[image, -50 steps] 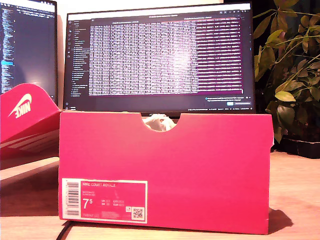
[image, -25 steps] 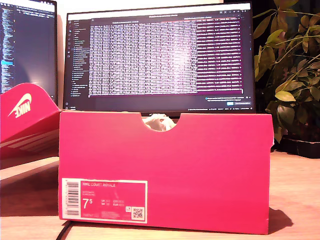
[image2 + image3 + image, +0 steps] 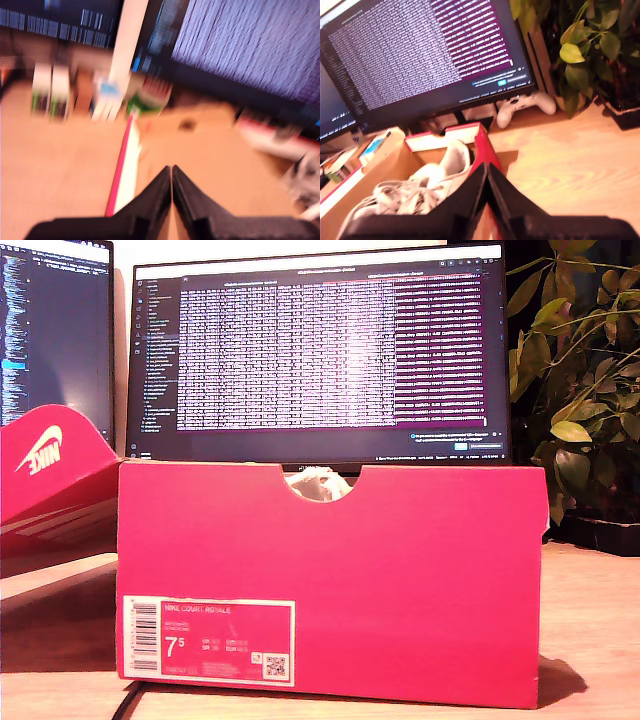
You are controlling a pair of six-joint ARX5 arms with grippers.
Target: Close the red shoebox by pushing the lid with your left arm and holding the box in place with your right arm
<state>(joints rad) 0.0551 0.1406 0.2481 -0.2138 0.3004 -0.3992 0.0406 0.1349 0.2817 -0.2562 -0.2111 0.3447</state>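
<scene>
The red shoebox [image 3: 330,580] stands open on the bench [image 3: 590,640], near the exterior view's camera, its lid [image 3: 50,480] tilted up at that view's left. My first pincer [image 3: 171,172] is pressed together, empty; my second pincer [image 3: 486,172] likewise, above the box's white shoe [image 3: 445,167].

Red cardboard shoebox [image 3: 330,580] sat open on the wood desk, white size label on its near end, white shoes [image 3: 435,175] inside. Its red hinged lid [image 3: 50,475] with white swoosh leaned open. Box lay directly beneath my second gripper [image 3: 486,172].
</scene>
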